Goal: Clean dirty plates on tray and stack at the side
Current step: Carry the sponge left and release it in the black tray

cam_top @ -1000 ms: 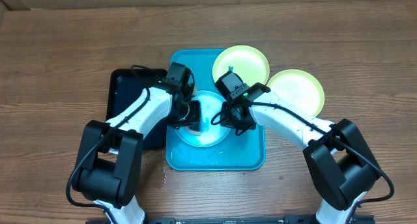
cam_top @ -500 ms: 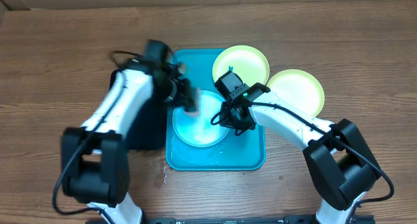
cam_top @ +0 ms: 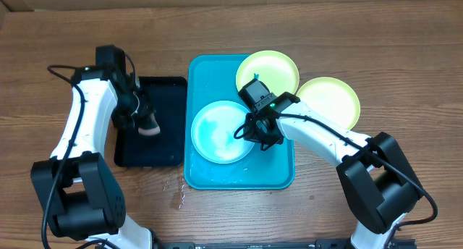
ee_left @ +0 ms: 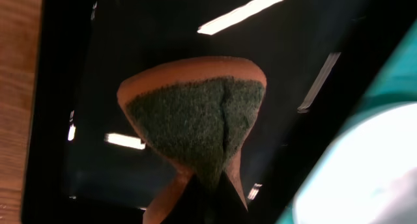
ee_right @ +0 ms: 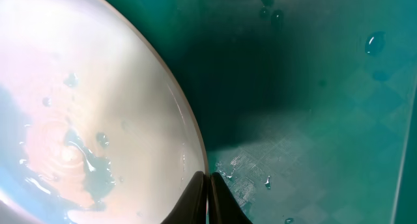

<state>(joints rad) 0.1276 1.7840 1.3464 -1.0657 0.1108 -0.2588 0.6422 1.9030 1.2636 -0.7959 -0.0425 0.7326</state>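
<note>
Since a second ago, the left arm has swung away from the blue plate and over to the black tray, taking the sponge along.

From above, the left gripper (cam_top: 142, 120) is closed tight on the sponge (cam_top: 150, 128) over the black tray (cam_top: 163, 151). The right gripper (cam_top: 253, 130) is at the edge of the blue plate (cam_top: 215, 133), which lies in the turquoise tray (cam_top: 239, 178). Two yellow-green plates (cam_top: 271, 68) sit at the right, touching each other.

At the left wrist, the squashed sponge (ee_left: 195, 123) hangs above the black tray (ee_left: 98, 87). If it is dropped from up there, I think it could bounce out.

At the right wrist, the right gripper (ee_right: 208, 191) looks shut on the plate's thin rim. The blue plate (ee_right: 85, 107) is wet with drops. A wet rim is slippery, so the plate might slide out or tip when it is lifted.
</note>
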